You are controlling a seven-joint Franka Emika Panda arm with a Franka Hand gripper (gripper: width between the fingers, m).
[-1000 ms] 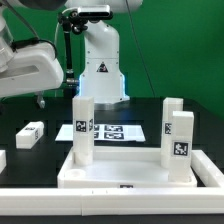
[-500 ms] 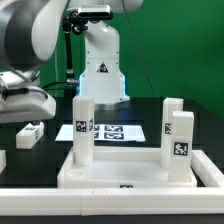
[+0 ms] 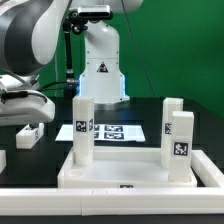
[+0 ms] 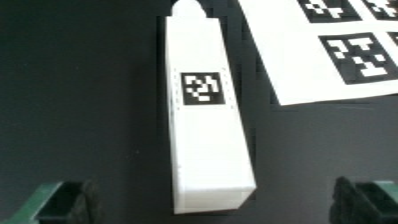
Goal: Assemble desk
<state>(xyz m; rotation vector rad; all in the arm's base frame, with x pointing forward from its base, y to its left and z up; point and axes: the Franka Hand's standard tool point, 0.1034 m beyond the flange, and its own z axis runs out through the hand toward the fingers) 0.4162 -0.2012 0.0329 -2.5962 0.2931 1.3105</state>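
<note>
while the desk top [image 3: 120,172] is seen nearest in the exterior view, with three square legs [image 3: 82,128] already standing upright in its corner sockets, the fourth corner at the near side toward the exterior view's left is judged to be still unfilled. farther back, on the exterior view's left, a loose leg [image 3: 30,135] is seen lying flat on the dark table, and the arm is held low directly over it. behind the desk top the marker board [image 3: 118,131] is laid flat, with the robot base beyond it.

in the wrist view the loose leg [image 4: 210,105] is seen lengthwise between the two fingertips, its long axis running away from the camera and so across the line joining the fingertips. the gripper [image 4: 219,172] is held wide apart with nothing between its jaws; one finger [image 4: 59,172] is placed on each long side of the post, apart from it. the tagged face is turned upward, and the marker board [image 4: 338,50] is seen just beside the leg's far half. a straight descent is judged to be what the coming grasp needs.
</note>
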